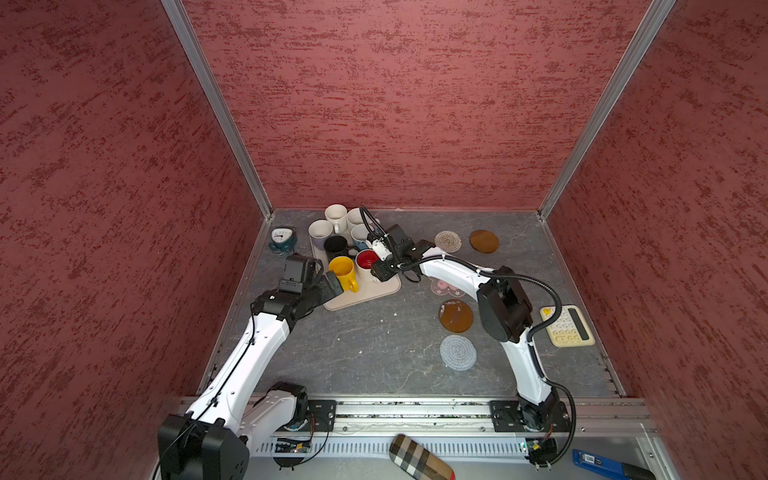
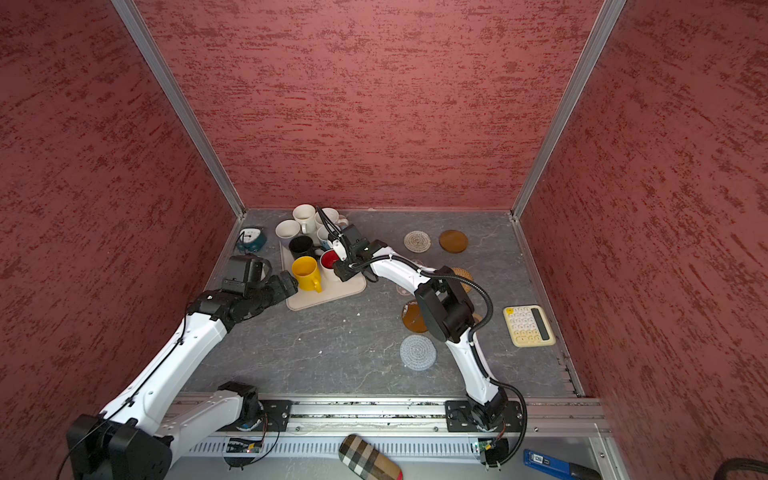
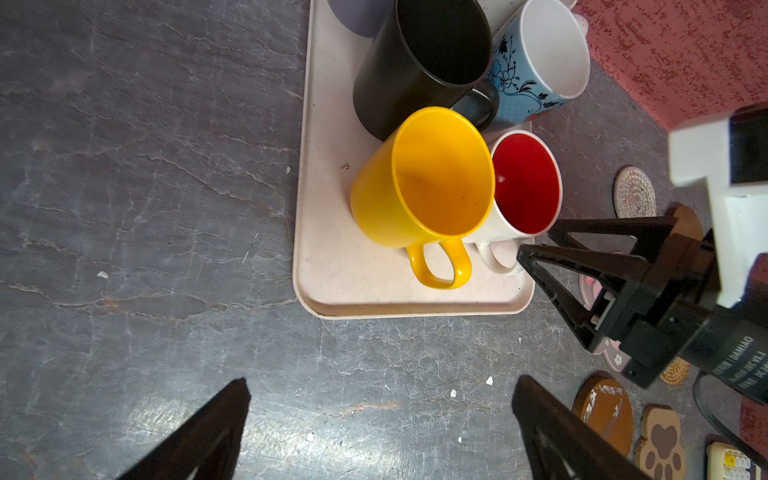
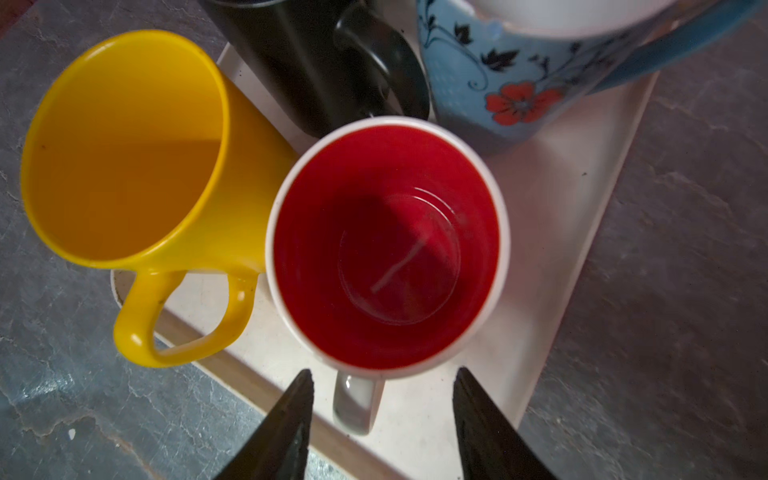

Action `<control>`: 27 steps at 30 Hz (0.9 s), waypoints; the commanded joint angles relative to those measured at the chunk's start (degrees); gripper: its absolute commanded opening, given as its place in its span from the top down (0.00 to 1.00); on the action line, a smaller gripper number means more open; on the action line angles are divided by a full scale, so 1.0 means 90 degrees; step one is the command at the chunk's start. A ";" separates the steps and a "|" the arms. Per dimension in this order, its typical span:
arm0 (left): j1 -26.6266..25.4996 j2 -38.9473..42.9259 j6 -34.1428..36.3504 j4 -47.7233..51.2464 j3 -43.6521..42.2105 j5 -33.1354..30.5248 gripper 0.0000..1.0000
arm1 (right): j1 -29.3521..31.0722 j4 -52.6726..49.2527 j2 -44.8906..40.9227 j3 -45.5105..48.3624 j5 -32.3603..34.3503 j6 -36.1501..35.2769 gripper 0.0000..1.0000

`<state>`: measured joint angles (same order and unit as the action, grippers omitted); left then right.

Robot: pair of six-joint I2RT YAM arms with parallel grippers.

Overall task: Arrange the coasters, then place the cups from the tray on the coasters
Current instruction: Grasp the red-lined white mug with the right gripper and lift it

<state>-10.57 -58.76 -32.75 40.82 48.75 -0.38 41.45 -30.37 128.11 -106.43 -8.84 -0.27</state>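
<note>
The beige tray (image 1: 365, 297) at the back left holds several cups: yellow (image 1: 343, 270), black (image 1: 336, 245), blue floral (image 3: 536, 62), and a white cup with red inside (image 4: 386, 245). My right gripper (image 4: 383, 371) is open, its jaws standing either side of that cup's handle (image 4: 357, 403) with a gap on each side. My left gripper (image 3: 380, 382) hangs wide open and empty over bare table by the tray's near left corner. To the right lie the coasters: cream spiral (image 1: 448, 241), two brown discs (image 1: 484, 241) (image 1: 456, 316), pink flower (image 1: 442, 286), grey-blue crochet (image 1: 458, 352), rattan (image 2: 463, 276) and paw-print (image 3: 660, 444).
A teal alarm clock (image 1: 282, 239) stands left of the tray by the wall. A cream calculator (image 1: 567, 326) lies at the right edge. Red walls close in three sides. A plaid case (image 1: 419, 457) and a blue tool (image 1: 611, 463) lie below the front rail.
</note>
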 commanded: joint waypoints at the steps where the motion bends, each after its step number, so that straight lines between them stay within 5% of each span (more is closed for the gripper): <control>1: 0.0041 0.0038 -0.0052 -0.0175 0.0081 -0.0124 0.01 | 0.0030 -0.0126 0.0166 -0.0238 -0.0011 0.0076 0.50; 27: 0.0041 0.0303 -0.0184 -0.0285 -0.0127 0.0083 0.01 | 0.0091 -0.0092 0.0721 -0.0713 0.0255 0.0808 0.79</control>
<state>-10.55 -57.32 -34.22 38.50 47.88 0.10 42.00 -31.46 134.43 -110.87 -7.44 7.01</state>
